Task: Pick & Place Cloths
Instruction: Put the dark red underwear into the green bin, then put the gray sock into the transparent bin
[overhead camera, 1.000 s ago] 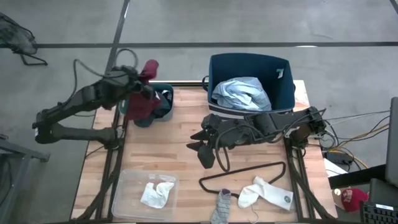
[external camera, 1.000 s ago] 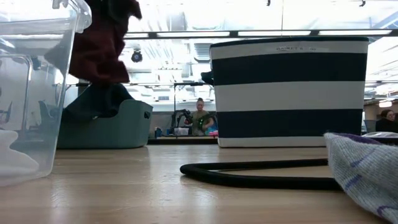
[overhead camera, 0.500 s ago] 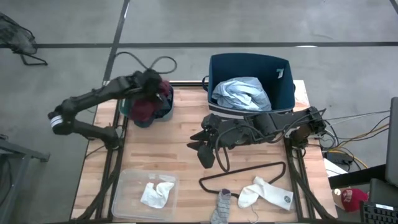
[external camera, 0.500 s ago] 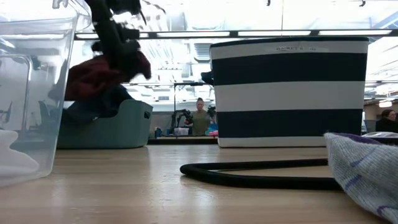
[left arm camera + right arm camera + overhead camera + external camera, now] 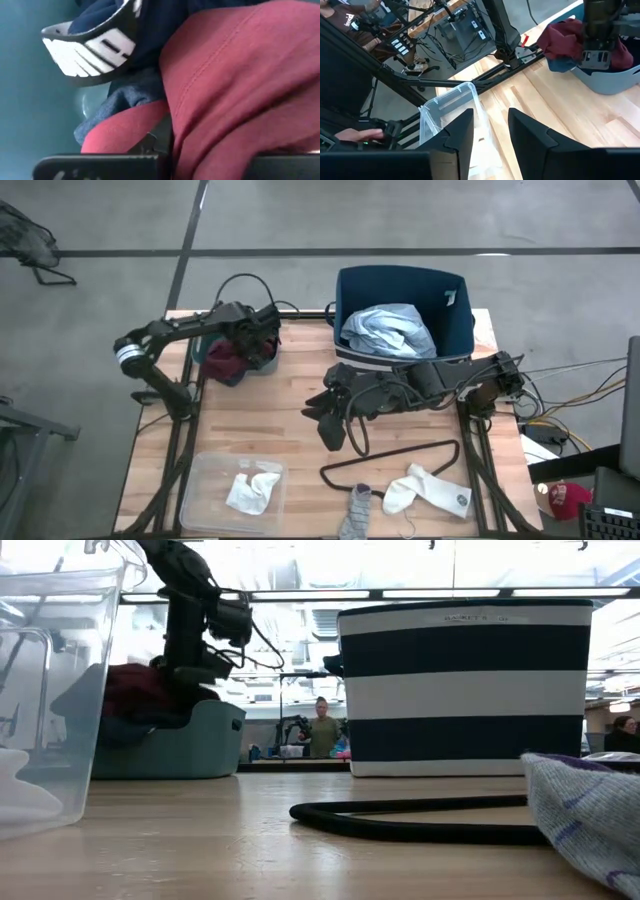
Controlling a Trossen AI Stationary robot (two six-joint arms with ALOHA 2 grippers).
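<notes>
Left gripper (image 5: 262, 340), lowered since earlier, clasps the maroon piece (image 5: 226, 361) inside the teal bin (image 5: 262, 367); right gripper (image 5: 318, 412) rests partly open.

The table (image 5: 270, 425) is pale, smooth wood planks. The tray (image 5: 205, 480) is clear glossy plastic, and the tub (image 5: 190, 745) matt teal plastic. The maroon piece (image 5: 225, 358) is soft matt cloth.
</notes>
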